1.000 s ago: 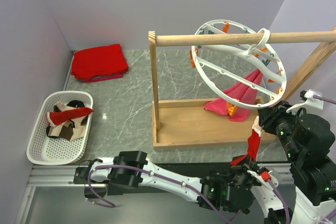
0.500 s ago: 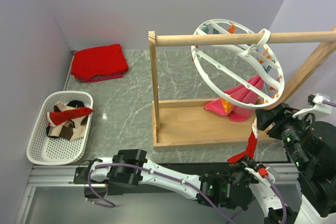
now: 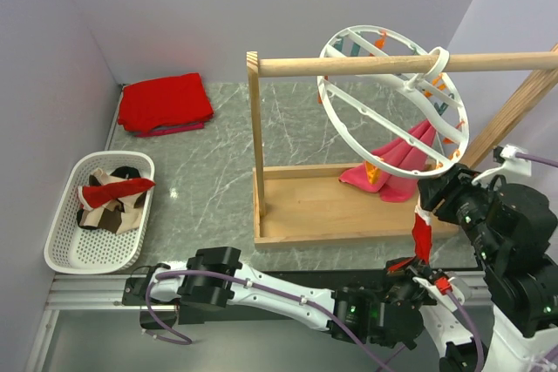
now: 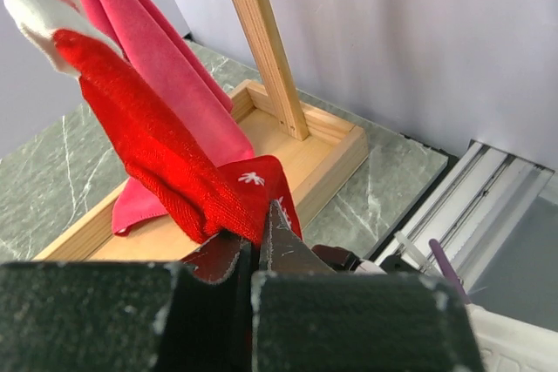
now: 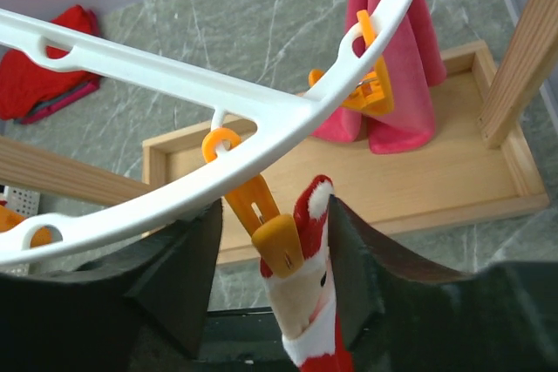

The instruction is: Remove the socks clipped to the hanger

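Note:
The white ring hanger [image 3: 392, 102] hangs by its hook from the wooden rail. A red-and-white sock [image 3: 423, 237] hangs from an orange peg [image 5: 277, 237] on the ring's near lower rim. My left gripper [image 4: 257, 233] is shut on this sock's [image 4: 157, 154] lower end, high above the table's front edge. My right gripper [image 5: 275, 241] stands open, its fingers on either side of the peg and the sock's white top [image 5: 309, 289]. The right finger lies against the sock. A pink cloth [image 3: 397, 158] hangs from the ring's far side over the wooden base.
A white basket [image 3: 65, 250] at the left holds several socks [image 3: 109, 198]. A folded red cloth [image 3: 164, 104] lies at the back left. The wooden rail [image 3: 366, 64], its upright post [image 3: 255, 145] and its base tray [image 3: 323, 211] surround the hanger.
My right gripper has opened wider around the peg and shifted slightly left. The ring has swung a little. My left gripper still holds the sock's lower end.

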`<move>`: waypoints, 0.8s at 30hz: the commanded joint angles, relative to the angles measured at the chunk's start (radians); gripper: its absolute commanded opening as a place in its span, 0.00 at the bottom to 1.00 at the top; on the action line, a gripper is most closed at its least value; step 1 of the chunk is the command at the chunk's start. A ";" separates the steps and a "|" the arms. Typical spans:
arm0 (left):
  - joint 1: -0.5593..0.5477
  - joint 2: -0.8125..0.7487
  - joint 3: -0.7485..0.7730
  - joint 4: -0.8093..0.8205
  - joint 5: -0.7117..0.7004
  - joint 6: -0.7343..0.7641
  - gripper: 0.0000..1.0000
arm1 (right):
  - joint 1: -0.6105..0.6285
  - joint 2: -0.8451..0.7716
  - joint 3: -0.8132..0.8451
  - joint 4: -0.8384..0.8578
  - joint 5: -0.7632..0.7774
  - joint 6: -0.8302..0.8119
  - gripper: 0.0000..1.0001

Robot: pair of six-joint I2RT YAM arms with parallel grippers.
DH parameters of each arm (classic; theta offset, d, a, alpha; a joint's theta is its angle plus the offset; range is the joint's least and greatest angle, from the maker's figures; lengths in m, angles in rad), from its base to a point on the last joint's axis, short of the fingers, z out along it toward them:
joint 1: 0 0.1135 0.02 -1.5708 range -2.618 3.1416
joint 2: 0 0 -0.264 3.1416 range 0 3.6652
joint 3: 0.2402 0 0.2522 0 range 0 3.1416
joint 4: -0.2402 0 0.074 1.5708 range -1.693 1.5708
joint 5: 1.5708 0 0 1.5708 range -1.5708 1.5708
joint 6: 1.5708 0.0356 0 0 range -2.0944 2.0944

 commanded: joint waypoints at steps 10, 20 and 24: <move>0.029 -0.318 -0.215 -0.194 0.326 -0.330 0.01 | -0.003 -0.080 -0.141 0.224 -0.224 -0.032 0.81; 0.083 -0.660 -0.420 -0.267 0.670 -0.437 0.04 | -0.003 -0.109 -0.102 0.276 -0.371 0.010 0.90; 0.113 -0.762 -0.488 -0.263 0.843 -0.469 0.04 | -0.002 -0.104 -0.077 0.297 -0.451 0.030 0.91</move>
